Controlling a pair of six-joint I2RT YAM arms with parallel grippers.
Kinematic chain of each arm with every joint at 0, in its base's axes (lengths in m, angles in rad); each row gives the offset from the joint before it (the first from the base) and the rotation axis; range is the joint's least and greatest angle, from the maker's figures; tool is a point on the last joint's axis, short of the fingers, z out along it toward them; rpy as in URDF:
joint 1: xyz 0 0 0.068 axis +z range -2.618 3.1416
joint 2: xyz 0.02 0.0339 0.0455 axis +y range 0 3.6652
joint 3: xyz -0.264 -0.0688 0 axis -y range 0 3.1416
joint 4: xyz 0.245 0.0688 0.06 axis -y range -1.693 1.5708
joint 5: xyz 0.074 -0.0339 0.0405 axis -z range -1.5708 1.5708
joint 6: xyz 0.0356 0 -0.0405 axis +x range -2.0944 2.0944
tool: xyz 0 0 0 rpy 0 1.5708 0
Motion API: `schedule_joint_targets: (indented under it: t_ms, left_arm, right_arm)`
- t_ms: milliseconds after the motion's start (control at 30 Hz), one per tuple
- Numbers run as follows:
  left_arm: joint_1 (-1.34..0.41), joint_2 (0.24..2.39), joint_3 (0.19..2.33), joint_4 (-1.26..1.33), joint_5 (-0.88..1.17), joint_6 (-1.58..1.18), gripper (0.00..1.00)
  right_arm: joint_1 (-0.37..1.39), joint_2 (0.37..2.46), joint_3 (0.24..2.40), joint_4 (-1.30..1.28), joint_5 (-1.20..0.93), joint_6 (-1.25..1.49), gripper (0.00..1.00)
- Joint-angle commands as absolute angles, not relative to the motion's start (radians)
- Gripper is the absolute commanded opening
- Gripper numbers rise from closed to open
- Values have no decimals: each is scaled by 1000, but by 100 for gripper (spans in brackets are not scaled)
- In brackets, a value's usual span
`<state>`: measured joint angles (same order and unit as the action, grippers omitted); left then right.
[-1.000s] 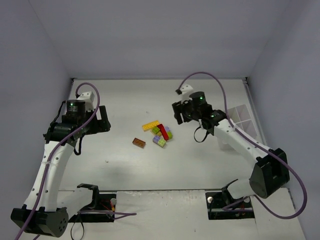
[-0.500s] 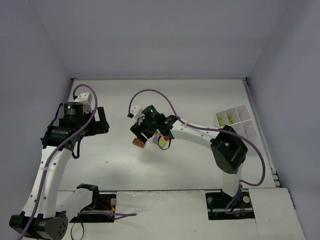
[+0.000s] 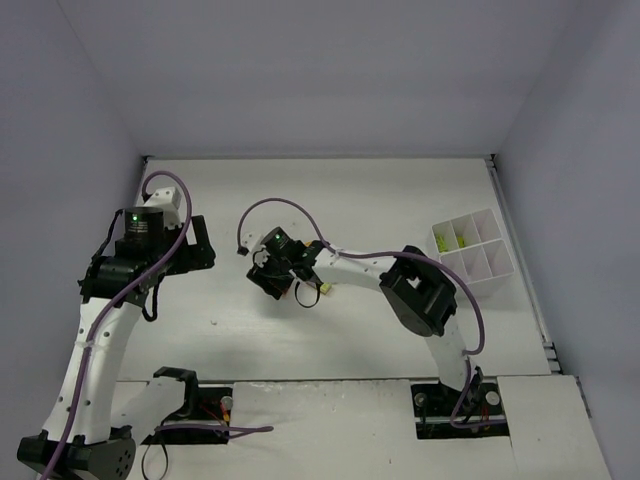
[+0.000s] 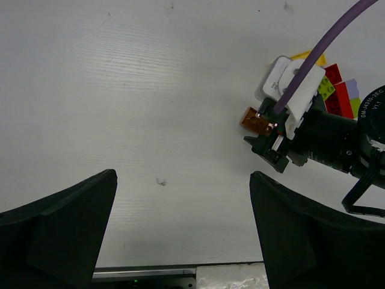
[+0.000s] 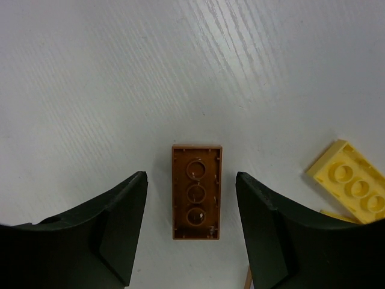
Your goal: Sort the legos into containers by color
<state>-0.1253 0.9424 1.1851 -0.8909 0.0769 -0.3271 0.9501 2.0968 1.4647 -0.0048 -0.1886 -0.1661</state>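
Near brown lego [image 4: 257,121], right arm [image 4: 337,144], label [image 4: 368,111] DM-J4310

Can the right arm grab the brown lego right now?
Probably yes. The right gripper is open and straddles the brown lego, touching neither side, and nothing blocks the gap. The yellow lego sits off to the side.

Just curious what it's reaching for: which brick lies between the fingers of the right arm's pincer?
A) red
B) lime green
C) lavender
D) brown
D: the right wrist view shows the brown brick lying between the open fingers of the right pincer, with a gap on each side.
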Motion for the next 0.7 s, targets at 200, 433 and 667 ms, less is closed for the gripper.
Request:
schedule_joint_targets:
  t_ms: [200,433,667]
  left_arm:
    - [-130,942,1189,-871,66,-337,85]
    - [-130,943,1192,-867,74,-337,85]
    - [-130,948,1198,-862,81,-339,85]
  right_arm:
    - [956,2079,1470,25,-135,-161,47]
    - [956,2065,1459,25,-126,-158,10]
    - [943,1956,1427,32,-95,-149,0]
